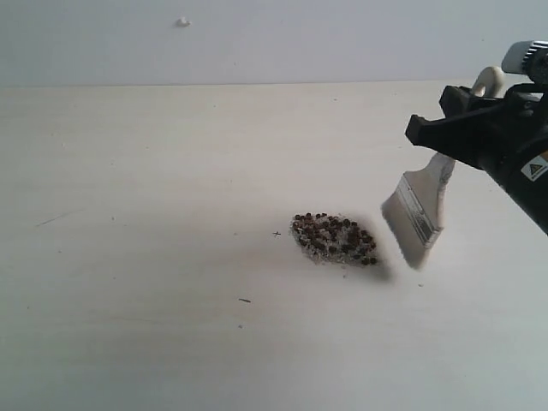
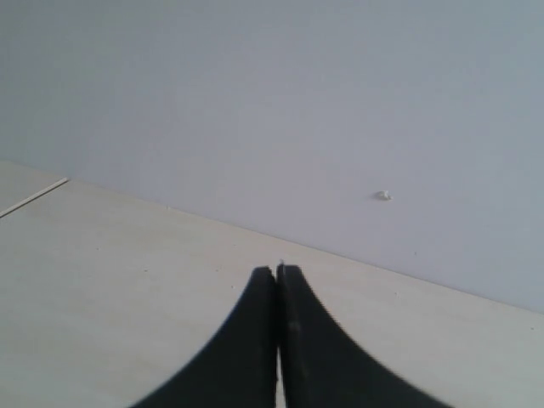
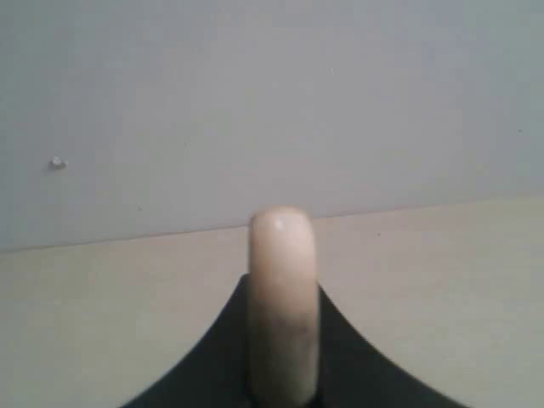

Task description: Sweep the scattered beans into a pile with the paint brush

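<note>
The reddish-brown beans lie gathered in one compact pile mixed with whitish crumbs, near the middle of the pale table. The paint brush hangs just to the right of the pile, bristles down and lifted off the surface, casting a shadow beside the heap. My right gripper is shut on the brush's wooden handle; in the right wrist view the handle end sticks up between the black fingers. My left gripper does not show in the exterior view; its wrist view shows the jaws pressed together with nothing in them.
A small dark speck and a tiny cross mark lie left of the pile. A white knob sits on the back wall. The table's far edge meets the wall behind the arm.
</note>
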You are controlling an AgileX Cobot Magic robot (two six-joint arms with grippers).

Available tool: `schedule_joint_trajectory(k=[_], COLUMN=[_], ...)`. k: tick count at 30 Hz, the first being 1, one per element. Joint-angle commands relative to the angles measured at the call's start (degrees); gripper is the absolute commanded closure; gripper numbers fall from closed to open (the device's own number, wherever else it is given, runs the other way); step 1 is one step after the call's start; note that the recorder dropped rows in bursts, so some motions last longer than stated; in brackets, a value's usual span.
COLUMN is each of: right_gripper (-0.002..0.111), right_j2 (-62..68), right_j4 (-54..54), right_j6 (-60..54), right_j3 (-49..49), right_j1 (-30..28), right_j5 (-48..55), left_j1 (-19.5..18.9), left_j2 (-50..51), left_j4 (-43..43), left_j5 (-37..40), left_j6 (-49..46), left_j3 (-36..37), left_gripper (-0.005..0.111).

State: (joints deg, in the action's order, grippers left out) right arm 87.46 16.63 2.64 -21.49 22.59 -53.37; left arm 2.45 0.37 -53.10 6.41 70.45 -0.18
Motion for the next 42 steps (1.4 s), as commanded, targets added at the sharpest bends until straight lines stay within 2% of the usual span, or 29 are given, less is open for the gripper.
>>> schedule_joint_trajectory(k=[1,8,19,32,42], right_gripper=[0.108,0.108,0.108,0.108,0.108], right_j2=[0.6,5.48,8.59,8.23,1.95], right_j4=[0.81,-0.64,-8.19,-6.43,-5.86], right_j6=[-2.64,0.16,11.07,7.73,2.86], right_j3=[-0.01,-0.26,-0.26,-0.26,-0.26], right_j1=[0.08,0.08,0.08,0.08,0.08], right_j5=[-1.42,-1.51,-5.05,-6.75,-6.09], left_j1=[-0.15,-0.15,-0.15,-0.15,-0.15], left_j2=[-0.37,-0.37,-0.37,-0.37,-0.37], left_j4=[-0.24,-0.24,-0.24,-0.24,-0.24], left_j5=[0.05,0.05,0.05,0.05,0.05], left_j6=[0.2,0.2,0.2,0.2,0.2], left_j3=[0.18,0.18,0.18,0.18,0.18], left_gripper=[0.107,0.107,0.107,0.107,0.107])
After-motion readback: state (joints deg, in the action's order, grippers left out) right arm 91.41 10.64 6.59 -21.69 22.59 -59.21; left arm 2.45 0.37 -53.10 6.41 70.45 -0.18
